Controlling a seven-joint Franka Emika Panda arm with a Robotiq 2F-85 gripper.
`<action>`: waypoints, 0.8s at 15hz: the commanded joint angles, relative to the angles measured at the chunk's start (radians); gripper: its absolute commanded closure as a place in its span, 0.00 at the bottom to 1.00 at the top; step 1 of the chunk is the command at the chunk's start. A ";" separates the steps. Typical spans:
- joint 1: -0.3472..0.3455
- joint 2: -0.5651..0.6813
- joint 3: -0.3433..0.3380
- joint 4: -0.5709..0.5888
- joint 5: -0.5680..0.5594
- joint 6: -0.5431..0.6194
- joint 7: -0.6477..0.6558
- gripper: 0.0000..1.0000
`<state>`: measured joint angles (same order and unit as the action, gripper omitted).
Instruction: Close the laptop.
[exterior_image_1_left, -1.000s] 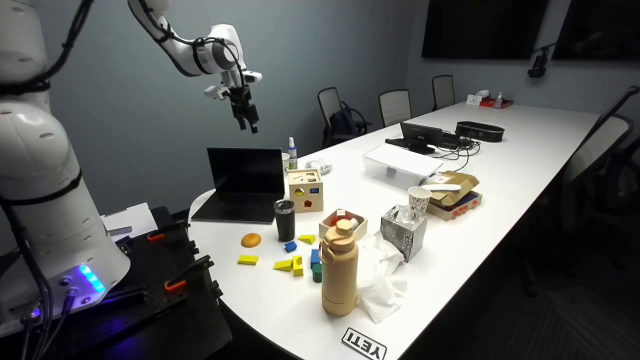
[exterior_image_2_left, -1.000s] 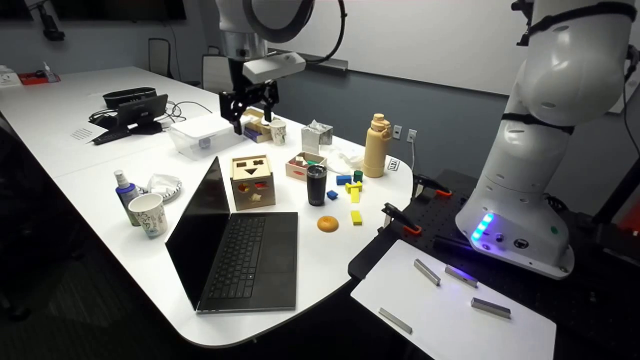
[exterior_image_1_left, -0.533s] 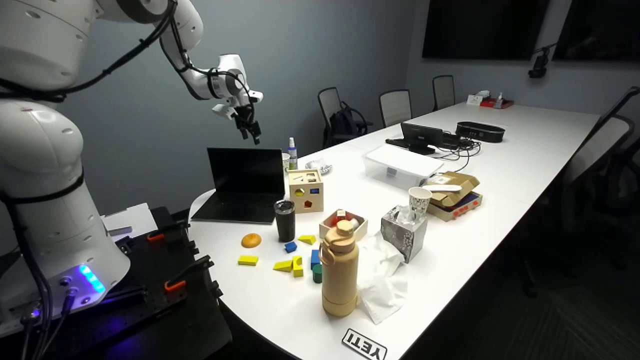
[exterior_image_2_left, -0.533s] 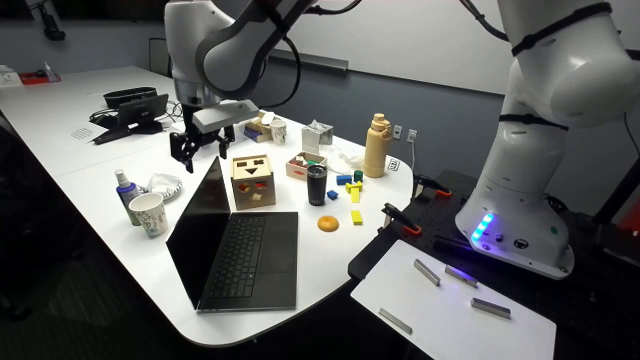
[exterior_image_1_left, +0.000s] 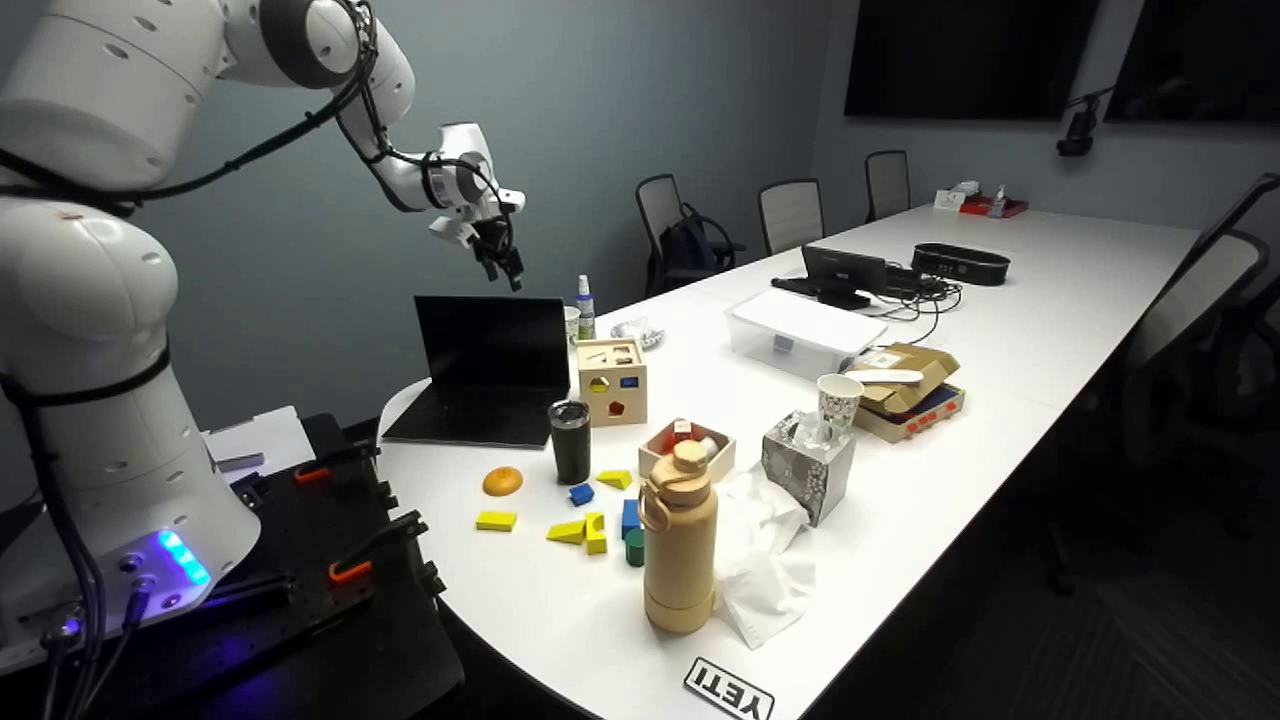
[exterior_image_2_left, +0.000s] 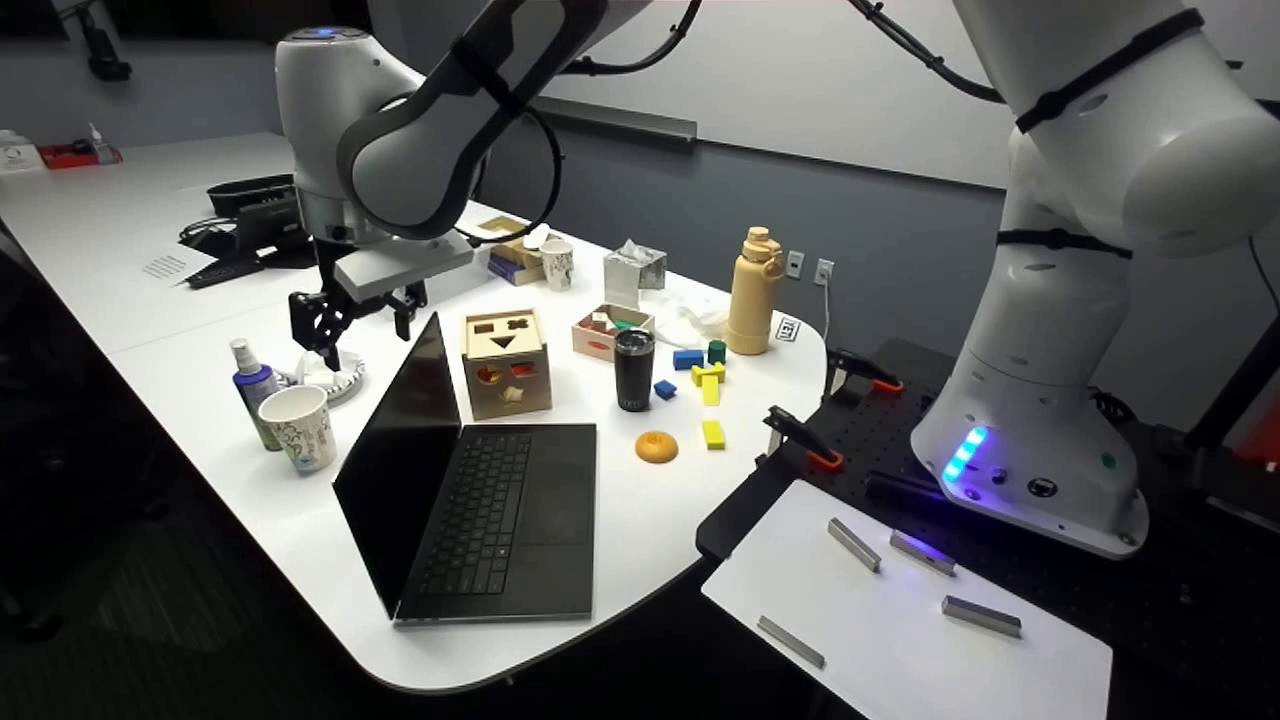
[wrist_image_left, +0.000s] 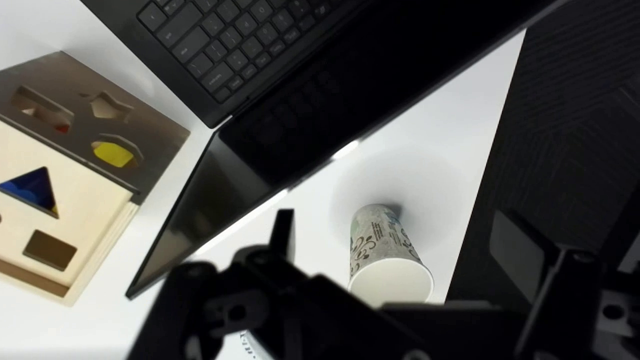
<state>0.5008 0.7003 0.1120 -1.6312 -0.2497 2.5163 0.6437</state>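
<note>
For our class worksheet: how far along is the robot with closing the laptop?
Looks done: little; the claw has come down near the laptop. In hand: the approach, it seems: the claw hangs open near the top edge of the screen, no contact showing. Left: the closing itself, probably a push on the screen, which stands raised from the keyboard.

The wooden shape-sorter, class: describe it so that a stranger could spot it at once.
At the rounded end of the long white table sits an open black laptop. Beside it stands the wooden shape-sorter. Unlike the shallow open tray nearby, it is a tall box with shaped holes in its top and sides.
</note>
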 joint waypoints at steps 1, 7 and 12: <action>0.033 0.049 -0.028 0.057 0.027 -0.006 -0.009 0.00; 0.041 0.091 -0.035 0.072 0.038 -0.062 -0.015 0.00; 0.043 0.091 -0.036 0.086 0.041 -0.254 -0.026 0.00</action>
<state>0.5249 0.7846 0.0961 -1.5572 -0.2351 2.3885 0.6324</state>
